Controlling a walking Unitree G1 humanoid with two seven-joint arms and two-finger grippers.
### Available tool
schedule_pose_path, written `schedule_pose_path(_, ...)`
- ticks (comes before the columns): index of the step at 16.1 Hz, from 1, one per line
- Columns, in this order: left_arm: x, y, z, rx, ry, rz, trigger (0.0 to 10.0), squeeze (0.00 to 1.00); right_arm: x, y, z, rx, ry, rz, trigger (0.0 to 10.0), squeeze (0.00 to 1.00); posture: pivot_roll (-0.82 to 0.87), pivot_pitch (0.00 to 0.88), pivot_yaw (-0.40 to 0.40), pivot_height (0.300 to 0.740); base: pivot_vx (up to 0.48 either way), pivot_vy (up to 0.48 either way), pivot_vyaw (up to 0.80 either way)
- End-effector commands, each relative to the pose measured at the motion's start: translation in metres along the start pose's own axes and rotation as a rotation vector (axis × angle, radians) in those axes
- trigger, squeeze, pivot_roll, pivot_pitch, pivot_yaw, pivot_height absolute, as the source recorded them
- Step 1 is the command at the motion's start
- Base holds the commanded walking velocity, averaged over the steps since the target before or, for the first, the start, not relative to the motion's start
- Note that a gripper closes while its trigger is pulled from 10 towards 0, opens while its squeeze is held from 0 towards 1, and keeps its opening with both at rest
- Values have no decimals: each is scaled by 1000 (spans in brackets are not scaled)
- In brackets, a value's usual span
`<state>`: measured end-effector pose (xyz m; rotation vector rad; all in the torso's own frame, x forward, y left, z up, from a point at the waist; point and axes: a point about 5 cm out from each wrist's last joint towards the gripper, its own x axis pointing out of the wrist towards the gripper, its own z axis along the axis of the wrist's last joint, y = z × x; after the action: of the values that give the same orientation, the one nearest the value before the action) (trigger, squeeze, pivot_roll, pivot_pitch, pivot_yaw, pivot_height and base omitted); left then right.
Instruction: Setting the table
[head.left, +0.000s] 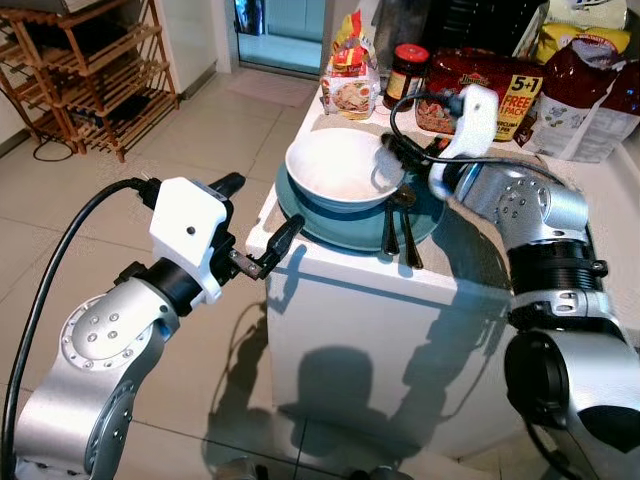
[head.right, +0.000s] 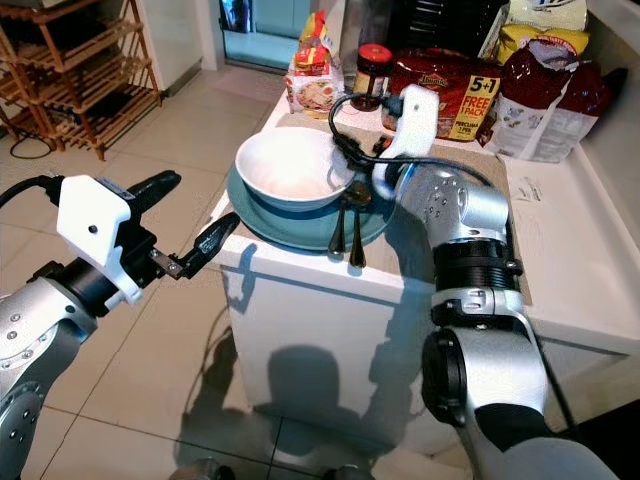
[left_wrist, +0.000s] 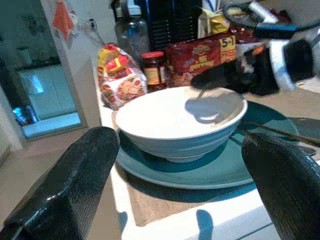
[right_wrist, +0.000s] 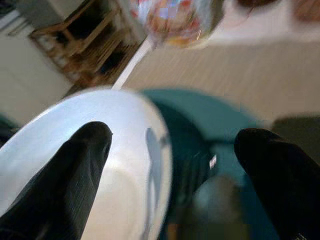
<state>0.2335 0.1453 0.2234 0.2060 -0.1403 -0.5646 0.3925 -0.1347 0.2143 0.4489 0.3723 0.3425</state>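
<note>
Left eye view | bowl (head.left: 340, 168) sits on plate (head.left: 312, 222) at counter (head.left: 340, 300) corner, spoons (head.left: 398, 230) beside | right gripper (head.left: 395, 160) fingers spread over bowl rim, likely to nudge it | left gripper (head.left: 258, 225) fingers apart, empty, waits beside counter

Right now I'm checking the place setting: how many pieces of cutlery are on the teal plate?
2: both dark utensils lie side by side on the teal plate, beside the white bowl, under the right gripper. Others may be hidden.

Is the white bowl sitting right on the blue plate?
Touching. The left wrist view shows the bowl resting with its base on the plate, no gap between them.
</note>
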Motion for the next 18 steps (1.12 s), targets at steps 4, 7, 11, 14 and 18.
schedule_pose_path(4,1,-9,3,4,-4,-46,10000,0,0,-4,-4,186,71,44,1490,0,64,18,-72,740,0,0,0)
schedule_pose_path(7,2,-10,4,5,-7,-50,10000,0,0,-5,-3,197,81,42,0,0,63,12,-72,740,0,0,0)
schedule_pose_path(11,3,-12,4,10,-3,-57,10000,0,0,-5,-7,197,124,46,0,0,63,10,-75,740,0,0,0)
schedule_pose_path(14,4,-14,4,10,-1,-67,10000,0,0,-6,-6,190,124,33,0,0,62,8,-73,740,0,0,0)
schedule_pose_path(18,5,-14,3,19,0,-62,10000,0,-1,-9,-5,189,116,21,0,0,63,7,-74,740,0,0,0)
